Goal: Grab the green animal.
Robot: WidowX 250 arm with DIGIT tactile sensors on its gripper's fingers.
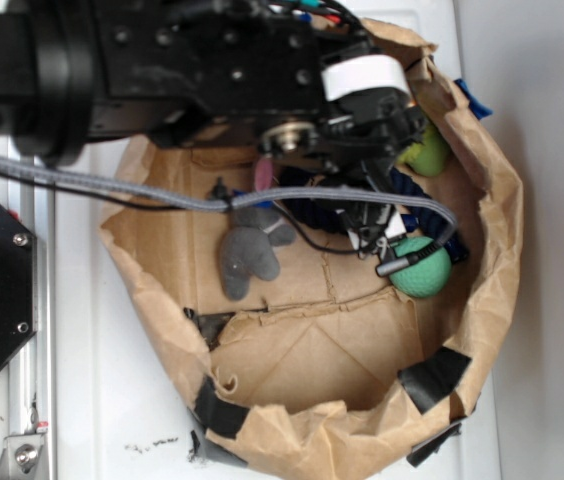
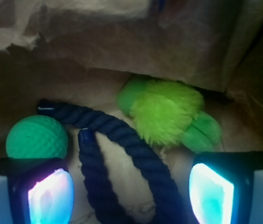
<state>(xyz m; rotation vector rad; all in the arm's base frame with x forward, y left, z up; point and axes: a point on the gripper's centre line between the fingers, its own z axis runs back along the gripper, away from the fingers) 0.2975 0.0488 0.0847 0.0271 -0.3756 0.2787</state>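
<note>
I have the arm reaching in over the far rim of the paper bag, with the gripper hanging above the bag's floor toward its right side. On the wrist view the jaws stand spread apart with nothing between them; both pads glow at the bottom corners of that view.

The green animal lies just ahead of the gripper, pressed against the bag's wall. Its shaggy yellow-green middle faces me, with smoother darker green ends to either side. From the exterior view only a bit of it shows, at the far right corner of the bag, past the arm.

A dark blue rope loops across the floor between the gripper and the animal, one strand passing just beside the toy. The green ball sits left of the rope near the left pad. A grey plush lies mid-floor, well apart from the animal.
</note>
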